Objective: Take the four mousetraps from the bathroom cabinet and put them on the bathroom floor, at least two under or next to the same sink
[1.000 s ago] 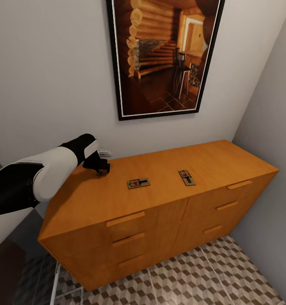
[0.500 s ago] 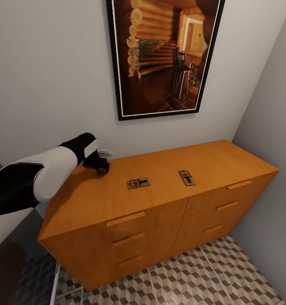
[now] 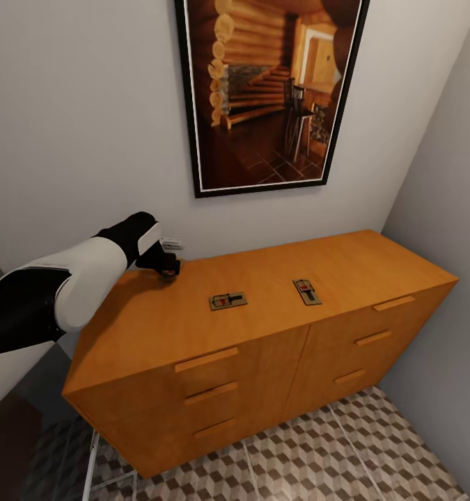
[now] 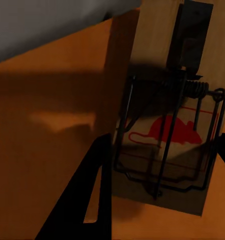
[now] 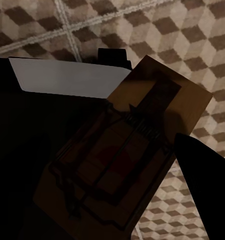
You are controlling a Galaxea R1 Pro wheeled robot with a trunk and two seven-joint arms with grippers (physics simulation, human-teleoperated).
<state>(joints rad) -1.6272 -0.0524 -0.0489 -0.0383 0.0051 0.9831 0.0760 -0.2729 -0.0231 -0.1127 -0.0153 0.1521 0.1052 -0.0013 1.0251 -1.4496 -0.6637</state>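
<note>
Left gripper (image 3: 167,268) clamped on small brown wooden mousetrap (image 4: 167,125) above orange-brown wooden cabinet (image 3: 276,334), right gripper (image 5: 142,165) gripping another wooden mousetrap (image 5: 122,160) over cube-patterned tiled floor (image 5: 192,30).

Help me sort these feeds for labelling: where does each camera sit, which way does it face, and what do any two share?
Head view: on the head, looking down at the cabinet, two mousetraps and the left hand.
Left wrist view: near the left hand, facing a held mousetrap above the cabinet top.
Right wrist view: near the right hand, facing a held mousetrap above the bathroom floor.
Shared: head and left wrist views both show the cabinet top.
</note>
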